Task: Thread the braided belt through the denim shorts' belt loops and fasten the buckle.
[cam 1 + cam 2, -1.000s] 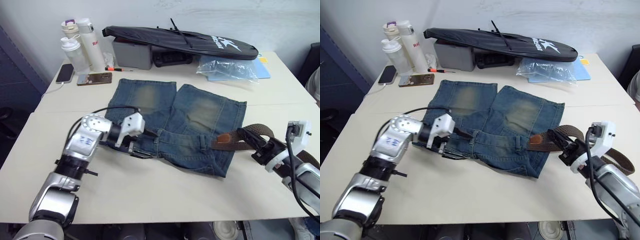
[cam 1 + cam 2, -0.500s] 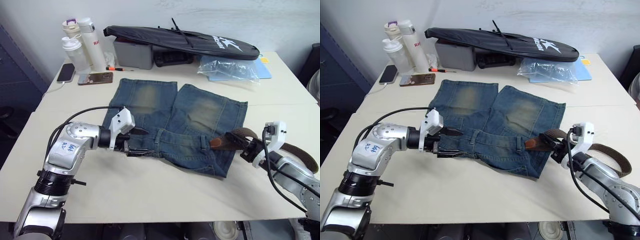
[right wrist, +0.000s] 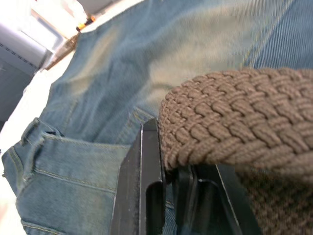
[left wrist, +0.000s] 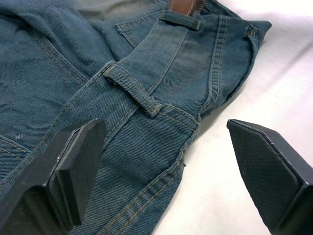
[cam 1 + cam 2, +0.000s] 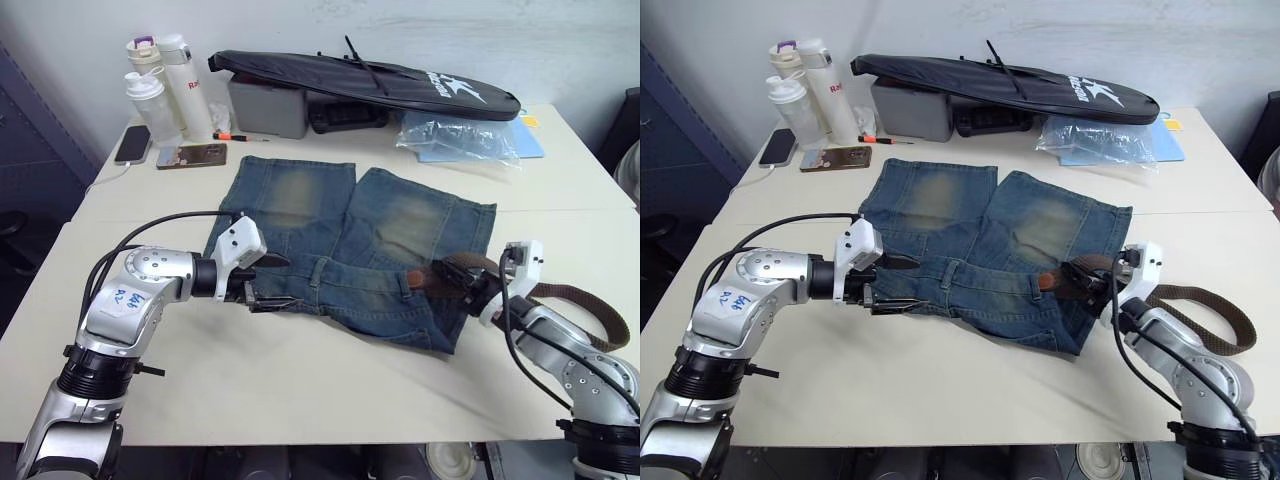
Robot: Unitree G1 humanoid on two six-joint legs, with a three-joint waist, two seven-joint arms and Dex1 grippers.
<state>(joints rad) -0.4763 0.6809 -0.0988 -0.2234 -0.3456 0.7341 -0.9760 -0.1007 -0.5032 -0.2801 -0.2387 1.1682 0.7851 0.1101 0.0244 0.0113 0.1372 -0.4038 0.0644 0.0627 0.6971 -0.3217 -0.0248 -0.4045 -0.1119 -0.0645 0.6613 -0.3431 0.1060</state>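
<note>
Head views: the denim shorts (image 5: pixel 350 250) lie flat at the middle of the table (image 5: pixel 330 390), waistband toward the near edge. The left gripper (image 5: pixel 268 283) sits at the waistband's 9 o'clock end, fingers (image 4: pixel 73 171) spread wide, one over the denim and one over bare table; a belt loop (image 4: pixel 134 90) lies just ahead between them. The right gripper (image 5: pixel 1087 285), at the shorts' 3 o'clock side, is clamped on the braided belt (image 5: pixel 590 305). The belt's tan leather tip (image 5: pixel 1045 283) rests on the waistband, toward 9 o'clock of that gripper; the remaining strap loops away toward 3 o'clock.
</note>
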